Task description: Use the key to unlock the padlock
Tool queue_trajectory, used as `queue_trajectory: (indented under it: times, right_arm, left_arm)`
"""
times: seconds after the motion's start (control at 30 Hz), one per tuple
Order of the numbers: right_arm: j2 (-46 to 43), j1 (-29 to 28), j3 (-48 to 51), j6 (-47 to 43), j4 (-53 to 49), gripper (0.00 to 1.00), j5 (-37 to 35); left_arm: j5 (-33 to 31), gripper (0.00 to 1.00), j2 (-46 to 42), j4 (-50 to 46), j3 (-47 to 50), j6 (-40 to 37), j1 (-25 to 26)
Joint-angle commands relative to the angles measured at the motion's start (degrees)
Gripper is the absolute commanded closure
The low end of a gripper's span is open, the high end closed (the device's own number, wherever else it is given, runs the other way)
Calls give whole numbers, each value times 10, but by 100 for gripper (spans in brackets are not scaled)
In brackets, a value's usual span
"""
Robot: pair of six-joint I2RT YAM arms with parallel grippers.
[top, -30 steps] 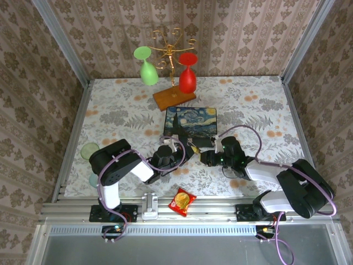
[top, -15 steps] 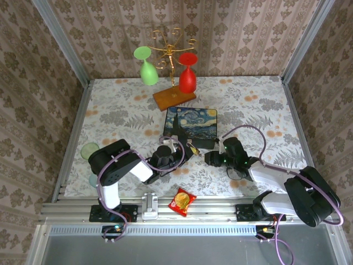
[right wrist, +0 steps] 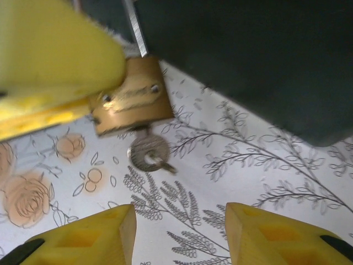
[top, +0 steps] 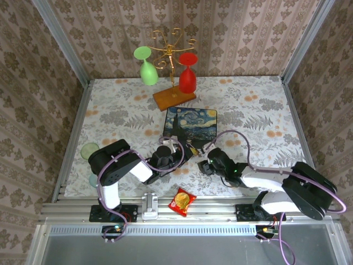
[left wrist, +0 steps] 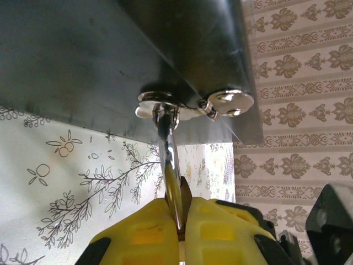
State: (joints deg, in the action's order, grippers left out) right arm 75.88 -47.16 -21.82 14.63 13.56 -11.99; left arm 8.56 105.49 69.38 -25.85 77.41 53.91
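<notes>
right hand (right wrist: 177, 222) has shifted left, spread wide; key (right wrist: 148, 153) sits in padlock (right wrist: 131, 102); left hand (left wrist: 182, 214) clamps padlock

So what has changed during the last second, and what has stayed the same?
The right arm swung toward the near edge and slightly leftward. The right gripper is now open, just short of the key, which sits in the padlock. Whether it released the key in this second cannot be told. The left gripper stayed shut on the padlock at the painted box. Nothing else moved.
</notes>
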Motion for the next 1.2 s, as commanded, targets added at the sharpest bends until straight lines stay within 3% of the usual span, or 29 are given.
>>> queue_trajectory:
  times: [0.0,0.13,0.27,0.63,0.73,0.83,0.97,1.17]
  right_arm:
    - [34,-28,-34,-54,25,53,-97]
    - [61,-38,-53,-70,32,53,-140]
    - [68,-42,-58,-84,52,57,-131]
    - [98,-50,-74,-108,58,84,-116]
    - [98,-49,-75,-108,60,87,-100]
    - [97,-39,-75,-93,55,91,-60]
    - [83,3,-49,-52,84,92,62]
    - [57,41,-16,-9,113,93,157]
  left_arm:
    - [7,100,-28,42,3,-11,-1]
    - [6,100,-28,41,7,-12,1]
    - [0,100,-20,42,15,-13,3]
    - [3,100,-27,44,17,-9,7]
    - [4,100,-26,44,18,-8,7]
    - [2,100,-25,44,21,-8,5]
    - [3,100,-23,44,25,-10,3]
    - [3,100,-14,46,33,-16,-2]
